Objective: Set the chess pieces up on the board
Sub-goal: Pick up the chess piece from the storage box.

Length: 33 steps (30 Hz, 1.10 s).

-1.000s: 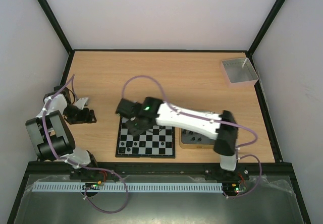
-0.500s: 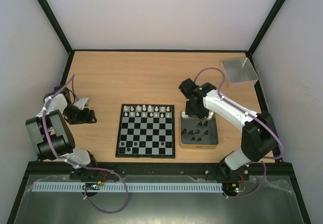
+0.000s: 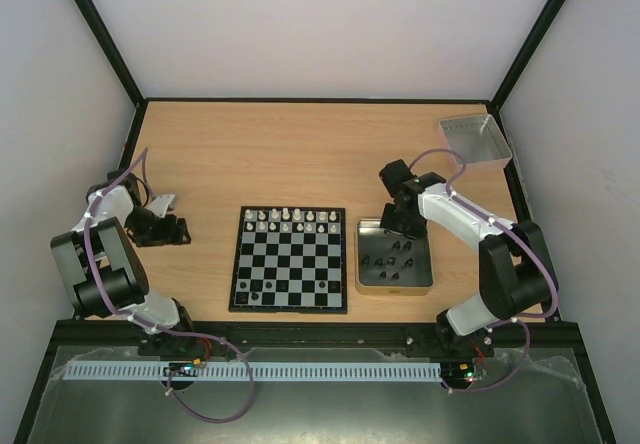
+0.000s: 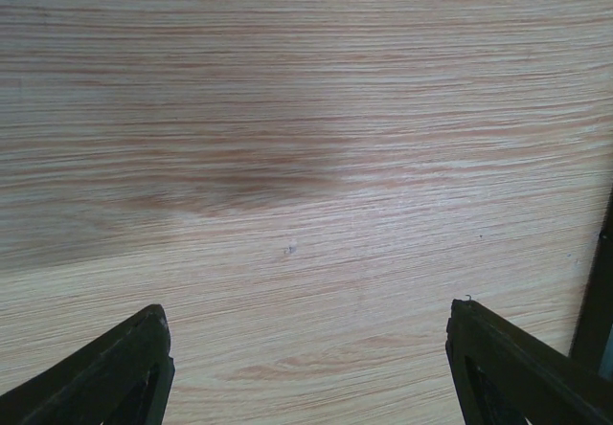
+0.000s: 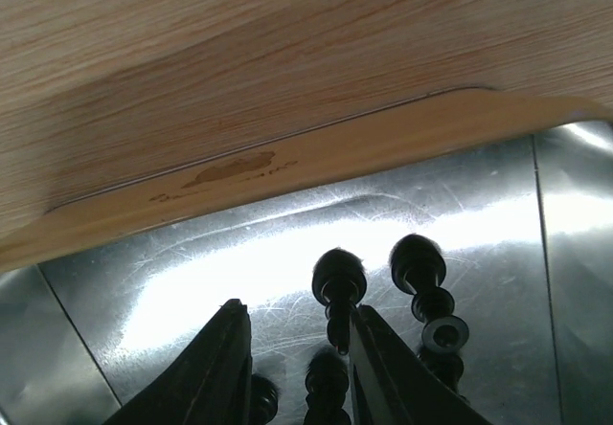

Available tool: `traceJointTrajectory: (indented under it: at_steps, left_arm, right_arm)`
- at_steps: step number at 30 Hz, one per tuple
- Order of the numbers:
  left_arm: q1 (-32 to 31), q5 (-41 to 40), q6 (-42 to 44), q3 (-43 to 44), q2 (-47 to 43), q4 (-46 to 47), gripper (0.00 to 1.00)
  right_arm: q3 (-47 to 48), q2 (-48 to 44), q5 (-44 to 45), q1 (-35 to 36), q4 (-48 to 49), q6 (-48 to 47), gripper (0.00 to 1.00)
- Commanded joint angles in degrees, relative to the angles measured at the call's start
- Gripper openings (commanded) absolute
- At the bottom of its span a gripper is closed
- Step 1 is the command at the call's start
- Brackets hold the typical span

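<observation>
The board (image 3: 290,264) lies in the middle of the table. White chess pieces (image 3: 291,220) fill its two far rows, and a few black ones (image 3: 254,287) stand at its near left corner. Several black pieces (image 3: 395,257) lie loose in the metal tin (image 3: 361,260) just right of the board. My right gripper (image 3: 404,222) hangs over the tin's far edge. In the right wrist view it (image 5: 299,310) is open low over the tin floor. One black piece (image 5: 337,291) lies beside its right finger and another (image 5: 327,387) lies in the gap, ungripped. My left gripper (image 4: 306,312) is open over bare wood.
A grey square tray (image 3: 475,141) stands at the far right corner. The left arm (image 3: 110,254) is folded at the table's left edge, its gripper (image 3: 170,226) well left of the board. A further black piece (image 5: 428,296) lies right of my right fingers.
My right arm has swung from the board's far left corner across to the tin, and its jaws have opened slightly. The left arm has not moved.
</observation>
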Motion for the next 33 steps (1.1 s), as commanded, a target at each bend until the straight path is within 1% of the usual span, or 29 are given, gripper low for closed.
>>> traceJointTrajectory:
  at_steps: [1,13,15,20,22,27,30,33]
  left_arm:
    - [0.4,-0.4,-0.7,0.0,0.3,-0.9,0.78]
    - [0.4,-0.4,-0.6,0.0,0.8,-1.0,0.78]
    - [0.4,-0.4,-0.6,0.0,0.8,-1.0,0.78]
    - [0.4,-0.5,-0.6,0.0,0.7,-1.0,0.78]
    - [0.4,-0.6,-0.6,0.0,0.8,-1.0,0.79]
    - [0.4,-0.5,-0.6,0.0,0.9,-1.0,0.79]
    - [0.4,-0.4,-0.6,0.0,1.0,-1.0,0.79]
    - [0.4,-0.3,-0.5,0.0,1.2,-1.0,0.78]
  right_arm:
    - [-2.4,-0.1,-1.2,-0.4,2.2,-0.5,0.27]
    - [-6.0,-0.7,-0.7,-0.8,3.9,-0.5,0.26]
    - [-6.4,-0.5,-1.0,-0.8,4.4,-0.6,0.24]
    - [-6.5,-0.6,-1.4,-0.8,4.4,-0.6,0.08]
    - [-6.3,-1.2,-0.9,-0.8,3.8,-0.8,0.04]
    - [-5.0,-4.1,-0.9,-0.8,0.8,-1.7,0.02]
    - [-0.9,-5.9,1.5,1.3,-3.2,-2.2,0.02]
    - [5.3,-5.8,4.9,8.3,-8.6,-1.8,0.02]
